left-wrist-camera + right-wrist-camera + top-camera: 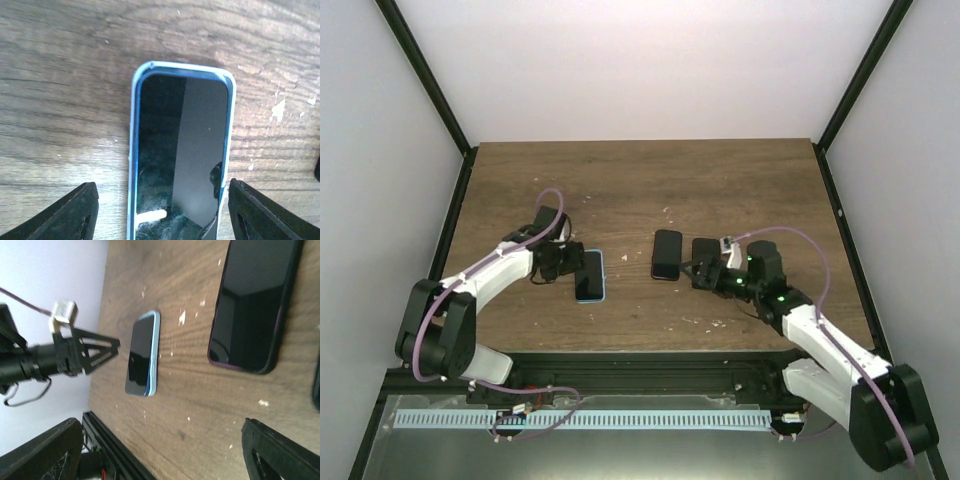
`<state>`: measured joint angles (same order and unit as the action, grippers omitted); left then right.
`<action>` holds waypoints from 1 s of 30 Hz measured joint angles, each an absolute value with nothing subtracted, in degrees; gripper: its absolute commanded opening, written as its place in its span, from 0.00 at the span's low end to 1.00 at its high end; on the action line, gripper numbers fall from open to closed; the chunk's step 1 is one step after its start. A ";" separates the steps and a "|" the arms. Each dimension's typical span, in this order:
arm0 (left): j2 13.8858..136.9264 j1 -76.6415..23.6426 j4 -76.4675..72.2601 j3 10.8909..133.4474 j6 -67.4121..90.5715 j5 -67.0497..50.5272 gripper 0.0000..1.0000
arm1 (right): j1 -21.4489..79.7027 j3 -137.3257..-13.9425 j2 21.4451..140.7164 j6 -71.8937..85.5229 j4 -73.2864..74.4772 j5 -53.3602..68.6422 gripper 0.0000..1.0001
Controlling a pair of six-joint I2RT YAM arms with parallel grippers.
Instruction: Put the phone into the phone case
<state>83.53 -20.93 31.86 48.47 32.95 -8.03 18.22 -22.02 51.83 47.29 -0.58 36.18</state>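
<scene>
A black phone sits in a light blue case (588, 275) on the wooden table; it also shows in the left wrist view (182, 150) and in the right wrist view (142, 352). At its near right corner the case edge looks uneven. My left gripper (564, 262) is open, and its fingers (75, 215) stand on either side of the phone's near end, apart from it. My right gripper (705, 274) is open and empty (162, 440) over bare table. A second dark phone in a purple-edged case (667, 254) lies in front of it (252, 305).
A third dark flat item (705, 248) lies right beside my right gripper and shows at the right edge of the right wrist view (316, 385). Black frame posts stand at the table's sides. The table's front edge (620, 352) is near both arms.
</scene>
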 measured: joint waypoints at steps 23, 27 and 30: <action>79.13 -16.51 26.76 39.68 32.51 -17.56 0.50 | 45.39 -50.68 97.78 46.00 -8.97 25.71 0.30; 79.29 -16.51 26.50 39.16 32.25 -17.69 0.46 | 45.71 -53.60 104.49 46.11 -9.52 25.63 0.27; 79.35 -16.51 26.02 39.13 31.92 -17.63 0.44 | 45.84 -55.00 107.92 46.15 -9.50 25.78 0.27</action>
<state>79.35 -16.51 26.02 39.13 31.92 -17.63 45.84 -55.00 107.92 46.15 -9.50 25.78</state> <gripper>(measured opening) 0.461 0.272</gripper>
